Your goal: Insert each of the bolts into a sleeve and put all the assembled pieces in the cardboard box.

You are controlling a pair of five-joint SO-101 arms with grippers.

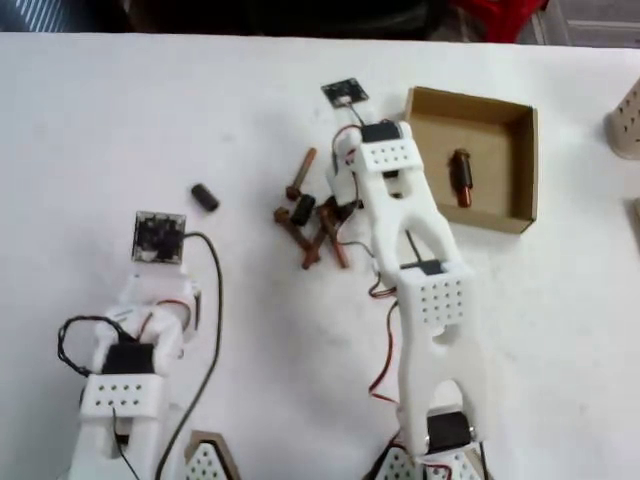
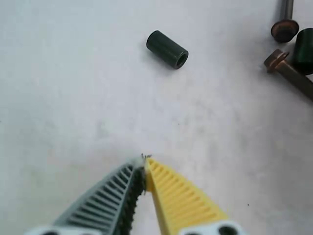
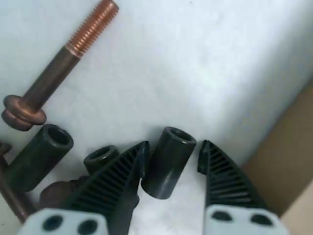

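My right gripper (image 3: 172, 145) is open and straddles a black sleeve (image 3: 168, 161) lying on the white table, its fingers close to the sleeve's sides. Two more black sleeves (image 3: 39, 156) and a copper bolt (image 3: 58, 66) lie beside it. In the high view this pile of bolts and sleeves (image 1: 312, 228) sits just left of the right arm (image 1: 392, 165). The cardboard box (image 1: 520, 160) holds one assembled bolt and sleeve (image 1: 462, 178). My left gripper (image 2: 145, 165) is shut and holds nothing, a short way from a lone black sleeve (image 2: 167, 49), also in the high view (image 1: 205, 197).
The left arm (image 1: 140, 320) sits at the table's near left with a black cable looping beside it. A pale perforated object (image 1: 626, 120) stands at the far right edge. Bare white table surrounds the lone sleeve.
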